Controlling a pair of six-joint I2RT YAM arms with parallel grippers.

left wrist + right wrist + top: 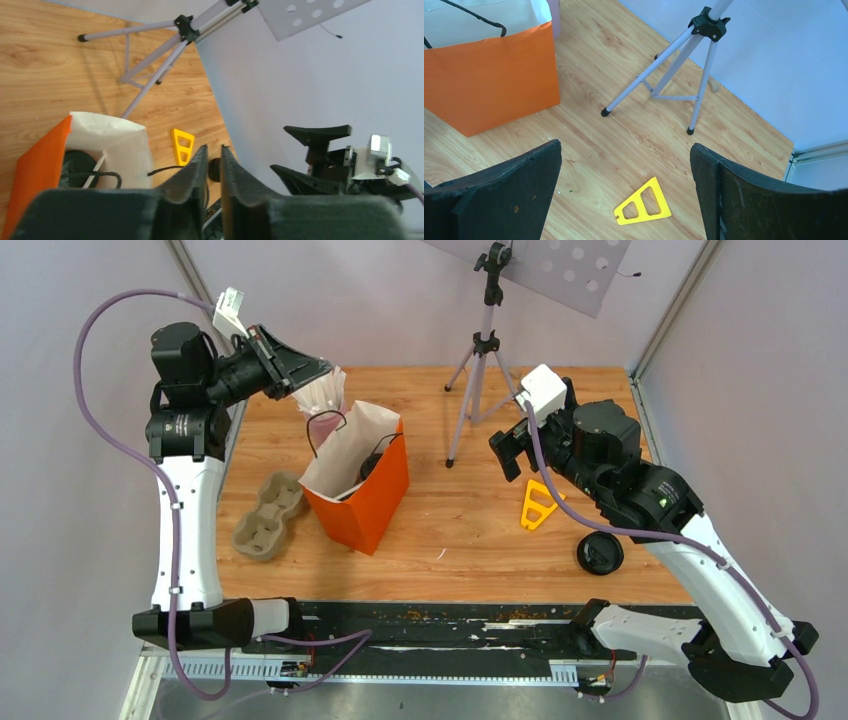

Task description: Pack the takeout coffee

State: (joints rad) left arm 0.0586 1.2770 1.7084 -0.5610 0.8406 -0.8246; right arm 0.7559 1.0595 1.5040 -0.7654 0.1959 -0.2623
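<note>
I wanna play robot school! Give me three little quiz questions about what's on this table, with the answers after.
1. True or false: the right gripper is wide open with nothing in it.
2. What colour is the outside of the paper bag? A green, B orange, C blue.
3. Fill in the gap: the black round lid lies on the table next to the robot's ___ arm.

Key: 1 true; 2 B; 3 right.
</note>
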